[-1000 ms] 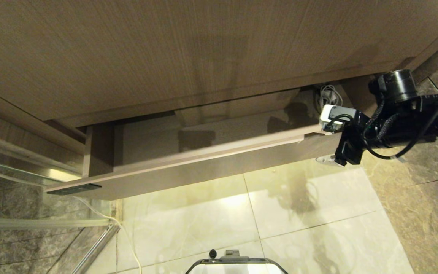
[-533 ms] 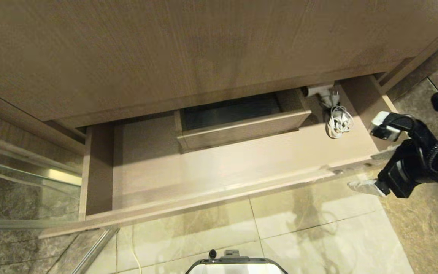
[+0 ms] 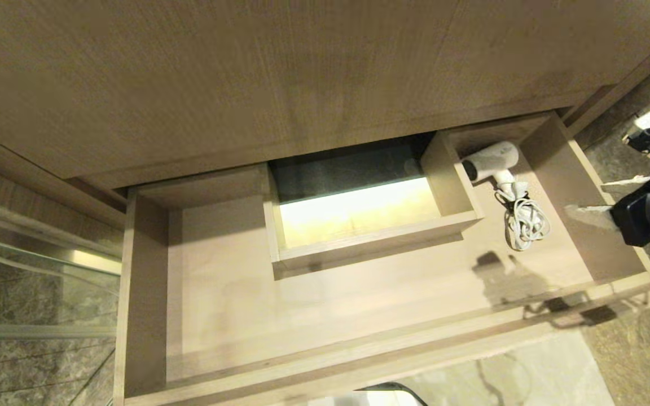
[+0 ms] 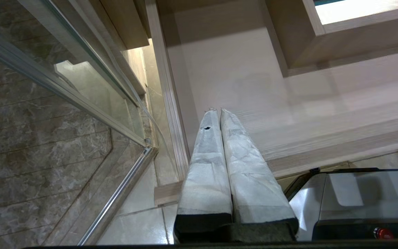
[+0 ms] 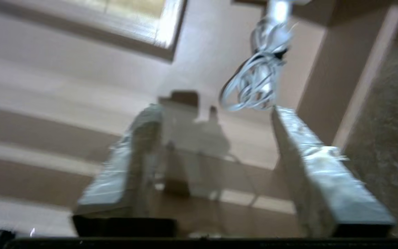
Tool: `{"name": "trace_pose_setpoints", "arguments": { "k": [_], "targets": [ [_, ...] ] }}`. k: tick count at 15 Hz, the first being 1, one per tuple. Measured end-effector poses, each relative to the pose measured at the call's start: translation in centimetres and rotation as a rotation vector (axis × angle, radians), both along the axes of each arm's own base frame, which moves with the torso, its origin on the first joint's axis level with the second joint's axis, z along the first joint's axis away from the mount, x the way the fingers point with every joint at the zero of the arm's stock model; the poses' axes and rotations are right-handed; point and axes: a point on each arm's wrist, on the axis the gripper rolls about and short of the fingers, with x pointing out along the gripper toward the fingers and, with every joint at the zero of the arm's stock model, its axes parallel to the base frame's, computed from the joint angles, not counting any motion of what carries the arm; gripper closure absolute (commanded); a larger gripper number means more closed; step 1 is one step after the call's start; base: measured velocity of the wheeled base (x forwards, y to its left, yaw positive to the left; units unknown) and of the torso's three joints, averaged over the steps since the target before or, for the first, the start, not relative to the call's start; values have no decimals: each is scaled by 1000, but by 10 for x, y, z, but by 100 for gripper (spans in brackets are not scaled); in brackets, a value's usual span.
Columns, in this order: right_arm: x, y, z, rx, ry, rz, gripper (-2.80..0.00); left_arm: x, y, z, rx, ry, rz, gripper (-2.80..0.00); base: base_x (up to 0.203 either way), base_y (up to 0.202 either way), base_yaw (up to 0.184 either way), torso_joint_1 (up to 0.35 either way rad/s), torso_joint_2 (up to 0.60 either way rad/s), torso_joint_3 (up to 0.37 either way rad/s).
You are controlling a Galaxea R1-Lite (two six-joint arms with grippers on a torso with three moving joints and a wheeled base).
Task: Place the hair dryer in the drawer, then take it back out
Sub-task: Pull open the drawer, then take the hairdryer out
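Observation:
The drawer (image 3: 359, 361) stands pulled far out under the wood panel. In its back right corner lies the white hair dryer (image 3: 491, 159), with its bundled cord (image 3: 525, 223) in front of it. At the drawer's right wall hovers my right gripper (image 3: 587, 197), open and empty. In the right wrist view the cord (image 5: 254, 83) lies just beyond the right gripper (image 5: 215, 110), and only the hair dryer's handle (image 5: 278, 10) shows. My left gripper (image 4: 216, 111) is shut and parked by the drawer's front left corner.
A boxed cutout (image 3: 370, 245) sits at the drawer's middle back. The wood panel (image 3: 302, 73) overhangs the back. A glass partition with a metal rail (image 4: 116, 197) stands at the left. Stone floor (image 3: 629, 349) lies to the right, and my base (image 4: 358, 204) is under the drawer front.
The drawer has slid out towards me, uncovering the cutout and the hair dryer. My right gripper has left the drawer front's right end and moved right and up beside the drawer.

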Motion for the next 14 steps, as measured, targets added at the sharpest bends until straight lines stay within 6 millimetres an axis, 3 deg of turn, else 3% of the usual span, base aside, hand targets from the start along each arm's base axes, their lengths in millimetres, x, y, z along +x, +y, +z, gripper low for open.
{"name": "trace_pose_setpoints", "arguments": {
  "k": [10, 14],
  "targets": [
    [19, -39, -5, -9, 9, -170, 0, 0, 0, 0, 0, 0, 0, 0, 0, 0, 0, 0, 0, 0],
    [56, -55, -8, -14, -52, -243, 0, 0, 0, 0, 0, 0, 0, 0, 0, 0, 0, 0, 0, 0]
  ]
}}
